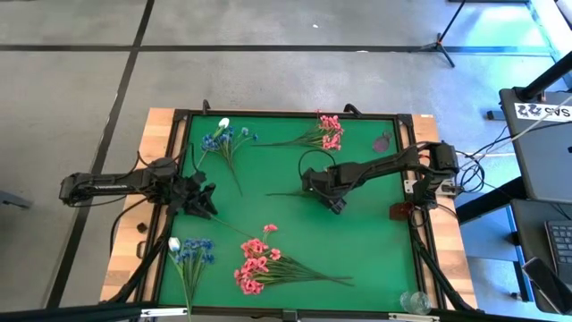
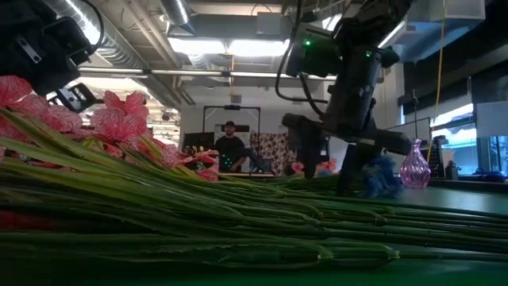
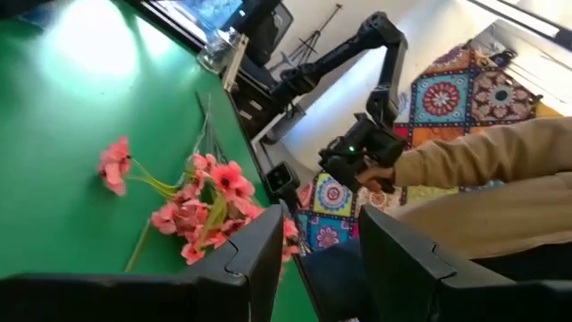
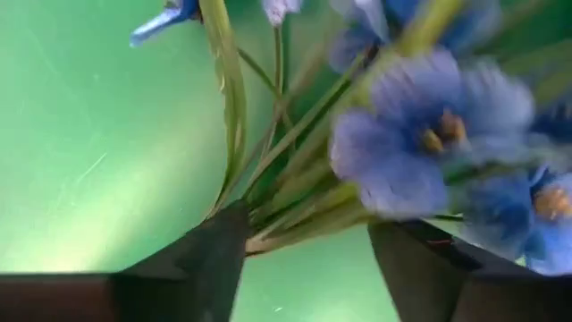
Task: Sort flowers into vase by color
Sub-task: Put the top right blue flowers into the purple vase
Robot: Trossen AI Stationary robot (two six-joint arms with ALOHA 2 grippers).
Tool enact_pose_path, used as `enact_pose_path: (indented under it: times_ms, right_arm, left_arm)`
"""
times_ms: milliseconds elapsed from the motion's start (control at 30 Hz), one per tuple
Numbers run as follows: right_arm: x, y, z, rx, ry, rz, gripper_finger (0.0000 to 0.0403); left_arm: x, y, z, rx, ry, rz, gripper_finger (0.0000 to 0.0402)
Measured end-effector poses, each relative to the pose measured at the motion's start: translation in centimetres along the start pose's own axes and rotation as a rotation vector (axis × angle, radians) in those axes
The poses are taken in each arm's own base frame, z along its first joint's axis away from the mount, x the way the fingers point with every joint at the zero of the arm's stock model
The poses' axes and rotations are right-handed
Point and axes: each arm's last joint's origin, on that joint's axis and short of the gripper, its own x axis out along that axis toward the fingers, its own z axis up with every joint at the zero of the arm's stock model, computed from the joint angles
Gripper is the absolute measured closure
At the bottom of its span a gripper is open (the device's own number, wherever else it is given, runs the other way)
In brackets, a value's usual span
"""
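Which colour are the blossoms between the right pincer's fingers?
Blue, with orange-yellow centres: the blue blossoms show best in the right wrist view, on green stems between the right pincer fingers.

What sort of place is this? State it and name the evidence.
Probably a robotics lab or workshop: a green-topped work table stands on a bare concrete floor, exposed ceiling ducts and strip lights run overhead, and a camera tripod stands nearby.

Your mat (image 1: pixel 357 241): one flower bunch (image 1: pixel 225 139) at far left corner, another (image 1: pixel 323 132) far centre. Third bunch (image 1: pixel 189 252) near left, fourth (image 1: pixel 259 266) just right of it. Small vase (image 1: pixel 382 141) far right. Left gripper (image 1: pixel 204 199) at mat's left edge; right gripper (image 1: pixel 332 200) over centre, stems (image 4: pixel 295 210) between its fingers.
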Motion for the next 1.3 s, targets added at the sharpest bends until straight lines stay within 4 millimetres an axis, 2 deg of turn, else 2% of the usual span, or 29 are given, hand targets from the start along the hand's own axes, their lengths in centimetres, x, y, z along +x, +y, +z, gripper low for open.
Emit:
enact_pose_path:
  times_ms: [200, 267, 333, 467, 600, 667, 767, 867, 1067, 1300]
  right_arm:
    - [-0.3, 0.0, 0.4, -0.046, -0.111, 0.062, 0.0317]
    - [-1.3, 0.3, 0.7, -0.085, -0.157, 0.118, 0.0368]
    - [-3.1, 0.9, 1.1, -0.127, -0.208, 0.218, 0.0389]
    - [-7.8, 1.5, 2.5, -0.281, -0.384, 0.384, 0.0375]
    - [-14.1, 1.1, 4.6, -0.489, -0.709, 0.525, 0.0392]
    - [-16.8, 0.5, 5.7, -0.594, -0.914, 0.525, 0.0393]
    - [-19.6, 0.0, 7.5, -0.748, -1.178, 0.414, 0.0382]
    - [-21.3, -0.1, 9.4, -0.797, -1.245, 0.328, 0.0385]
    - [-22.7, -0.7, 13.3, -0.704, -1.353, 0.164, 0.039]
    - [-22.7, -1.2, 14.9, -0.656, -1.402, 0.066, 0.0396]
  left_arm:
    - [0.0, 0.0, 0.0, -0.049, 0.0, -0.004, 0.0259]
    - [0.0, 0.0, 0.0, -0.064, 0.001, -0.003, 0.0259]
    - [0.0, 0.0, 0.0, -0.067, -0.003, 0.0, 0.0259]
    - [0.0, 0.1, 0.2, -0.068, -0.052, 0.047, 0.0259]
    - [0.0, 0.2, 0.4, -0.064, -0.108, 0.097, 0.0259]
    - [0.0, 0.3, 0.4, -0.063, -0.132, 0.12, 0.0259]
    - [-0.1, 0.4, 0.6, -0.06, -0.172, 0.151, 0.0259]
    - [-0.1, 0.5, 0.7, -0.059, -0.216, 0.187, 0.0259]
    - [-0.6, 0.8, 1.5, -0.035, -0.376, 0.304, 0.0259]
    - [-1.3, 1.1, 2.3, 0.037, -0.547, 0.443, 0.0259]
